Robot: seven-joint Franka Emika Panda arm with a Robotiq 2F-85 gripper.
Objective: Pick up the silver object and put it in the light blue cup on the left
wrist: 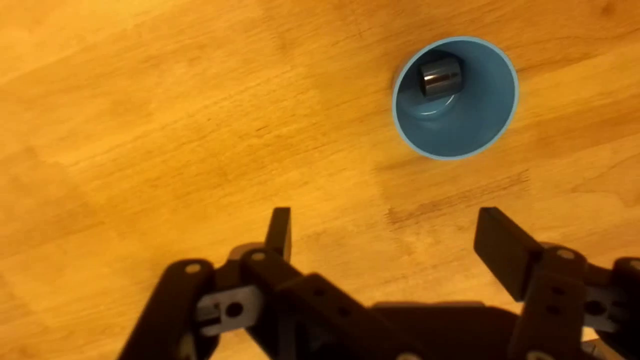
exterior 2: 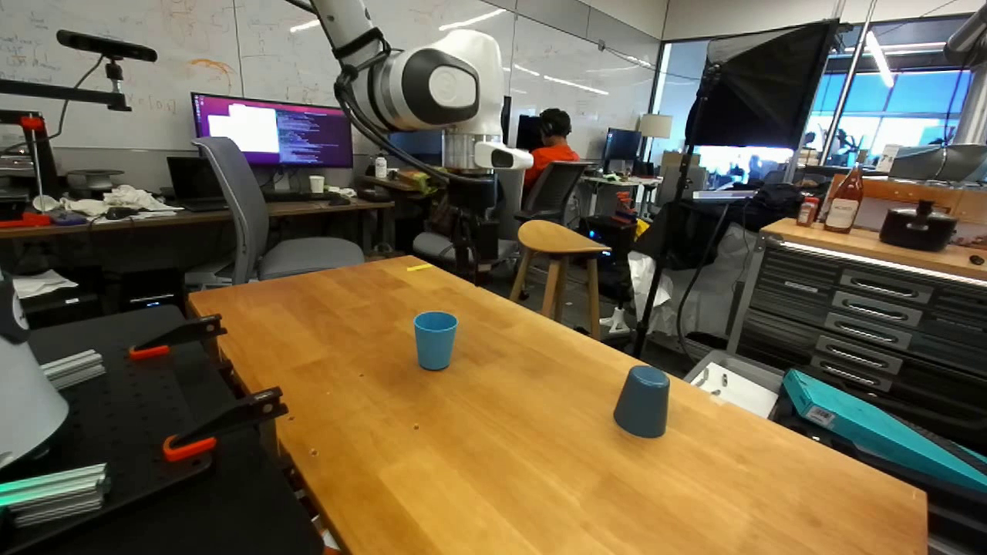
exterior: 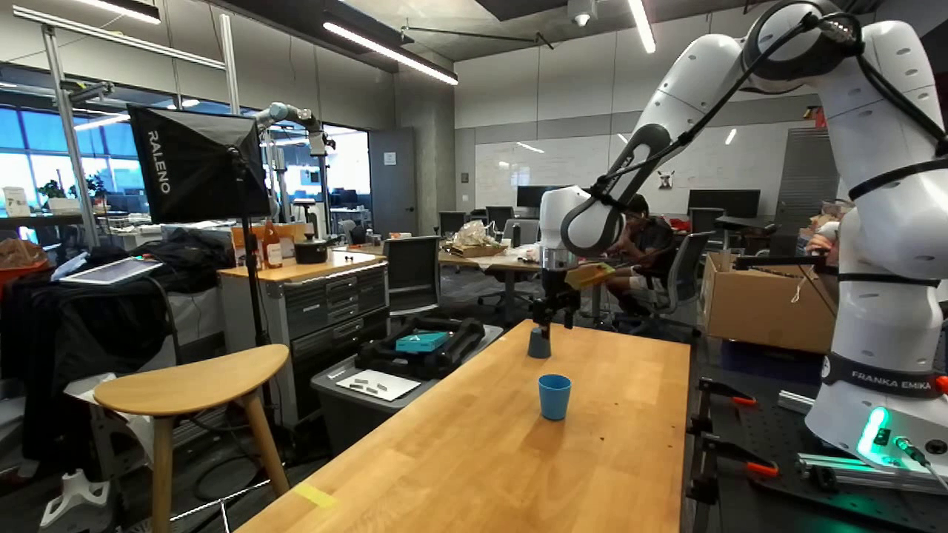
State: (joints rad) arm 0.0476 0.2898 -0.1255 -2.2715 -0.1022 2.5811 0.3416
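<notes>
Two dark jaws stand spread wide and released in the wrist view, their pads [wrist: 506, 252] well apart, with bare wood of the counter [wrist: 380, 250] showing in the gap. The silver object [wrist: 441, 78], a short shiny cylinder, lies outside that gap: past the tips, toward the jaw on the right of the wrist view, and well apart from both. It rests inside the light blue cup [wrist: 487, 105], at the bottom, below the rim. The jaws point down at the end of the arm [exterior: 774, 44]. In both exterior views the light blue cup stands upright, roughly midway between the counter's long edges. A dark blue cup [exterior 2: 642, 405] stands upside down near the long edge opposite the robot's base [exterior: 840, 418] in both exterior views. In an exterior view the dark blue cup [exterior: 539, 349] is by the counter's far left corner, while a yellow strip [exterior: 315, 495] lies by the left edge, toward the near end. Beyond that left edge stands a wooden stool [exterior: 192, 381]. Clamps [exterior: 761, 469] with orange tips sit along the right edge, between the counter and the base.
</notes>
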